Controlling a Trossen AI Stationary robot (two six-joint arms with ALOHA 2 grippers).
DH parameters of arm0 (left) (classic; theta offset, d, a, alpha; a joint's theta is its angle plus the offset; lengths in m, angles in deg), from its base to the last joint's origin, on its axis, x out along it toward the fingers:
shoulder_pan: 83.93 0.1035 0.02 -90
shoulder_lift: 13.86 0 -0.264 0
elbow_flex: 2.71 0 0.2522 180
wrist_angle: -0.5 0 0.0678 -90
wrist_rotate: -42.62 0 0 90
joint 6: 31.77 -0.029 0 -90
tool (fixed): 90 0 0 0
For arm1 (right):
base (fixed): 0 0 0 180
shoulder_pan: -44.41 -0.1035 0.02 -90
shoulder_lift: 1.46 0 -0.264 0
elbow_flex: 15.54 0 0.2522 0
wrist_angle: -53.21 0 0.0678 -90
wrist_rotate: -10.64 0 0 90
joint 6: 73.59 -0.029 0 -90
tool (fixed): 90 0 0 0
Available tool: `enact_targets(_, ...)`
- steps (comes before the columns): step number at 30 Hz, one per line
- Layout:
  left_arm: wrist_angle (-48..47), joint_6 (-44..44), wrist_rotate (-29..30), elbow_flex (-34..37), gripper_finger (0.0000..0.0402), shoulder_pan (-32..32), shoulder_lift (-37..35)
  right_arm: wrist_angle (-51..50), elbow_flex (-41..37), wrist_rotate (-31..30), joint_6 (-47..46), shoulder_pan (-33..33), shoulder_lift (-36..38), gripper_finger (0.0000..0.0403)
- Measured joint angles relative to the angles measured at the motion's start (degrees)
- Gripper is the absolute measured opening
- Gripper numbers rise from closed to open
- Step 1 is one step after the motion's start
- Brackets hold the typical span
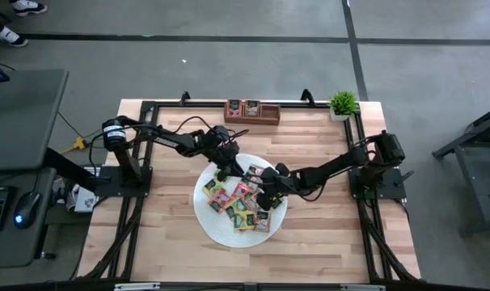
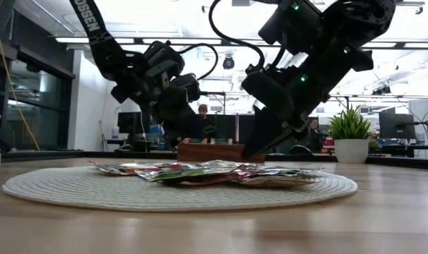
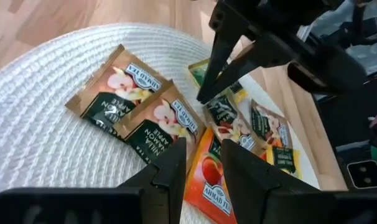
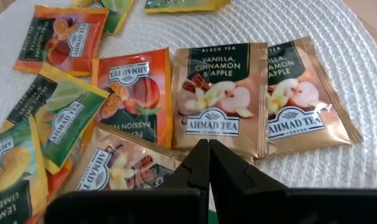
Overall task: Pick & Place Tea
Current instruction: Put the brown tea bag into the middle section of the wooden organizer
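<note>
Printed on a tan tea packet (image 4: 219,99): "BLACK TEA", "VANILLA, CINNAMON & APPLE", "AHMAD TEA". On an orange packet (image 4: 134,93): "AHMAD TEA", "PASSION FRUIT".

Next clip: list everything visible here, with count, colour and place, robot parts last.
tea packets: about a dozen, red, orange, yellow, green and tan, piled on the mat
mat: one, white woven, round, table centre
wooden tray: one, brown, far table edge
potted plant: one, green in white pot, far right corner
table: one, light wood
people: at least two, seated in the room beyond the table
left gripper: dark, partly open, empty, just above the packets
right gripper: dark, shut, empty, tips low over the pile
</note>
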Motion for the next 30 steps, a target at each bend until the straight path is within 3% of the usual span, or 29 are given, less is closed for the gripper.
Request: enact_targets(30, -4.71, -1.50, 1.69, 0.02, 0.0101, -0.02, 0.00, 4.03, 0.11, 3.79, -2.33, 0.74, -2.09, 0.0000)
